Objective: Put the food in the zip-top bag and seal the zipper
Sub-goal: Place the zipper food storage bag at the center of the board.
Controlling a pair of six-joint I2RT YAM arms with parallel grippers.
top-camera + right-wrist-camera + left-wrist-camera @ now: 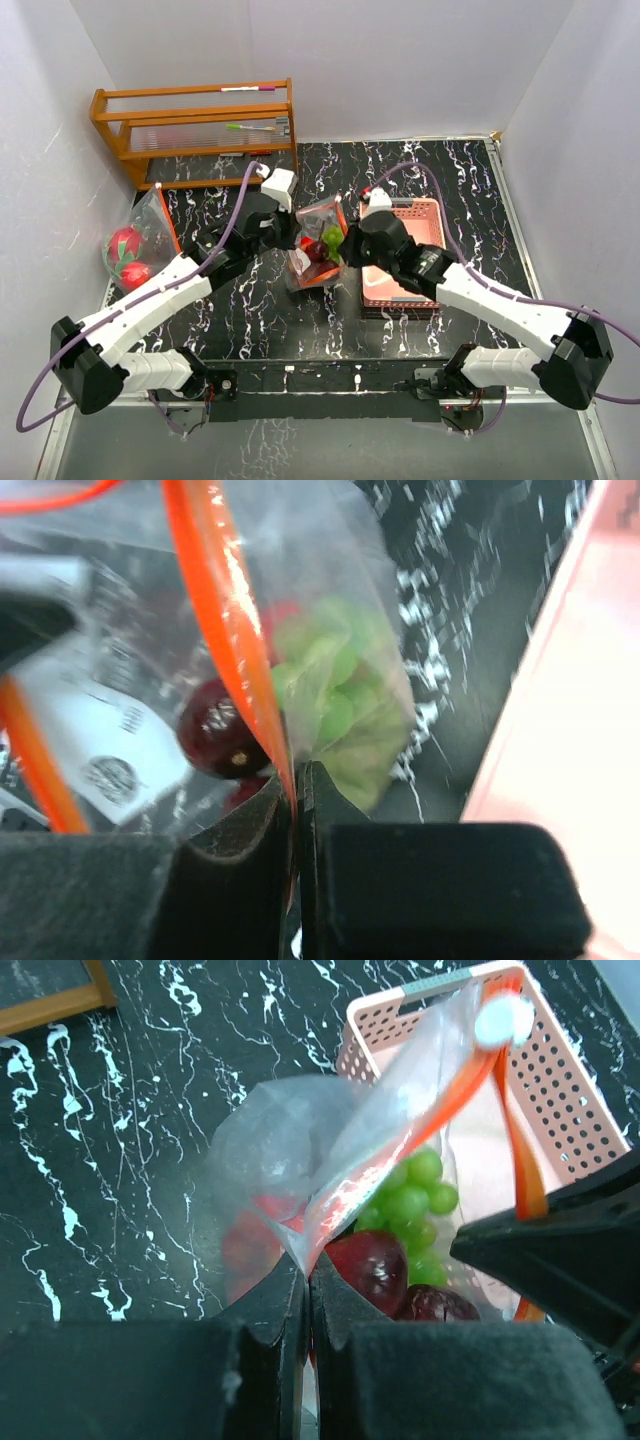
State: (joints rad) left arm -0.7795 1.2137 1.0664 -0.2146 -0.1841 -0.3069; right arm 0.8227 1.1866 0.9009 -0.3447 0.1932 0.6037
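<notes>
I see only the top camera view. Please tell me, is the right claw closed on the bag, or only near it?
Observer: Closed. The right wrist view shows the right claw pinching the orange zipper strip of the bag.
Operator: And the other one?
Observer: The left claw is shut too, on the bag's edge.
Operator: Is the zipper sealed?
Observer: No. The left wrist view shows two orange strips parting from the white slider, green grapes between them.

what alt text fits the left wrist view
The left gripper pinches the edge of a clear zip-top bag with an orange zipper; inside are green grapes and dark red round fruits. A pink mesh basket sits behind on a black marbled table.
</notes>
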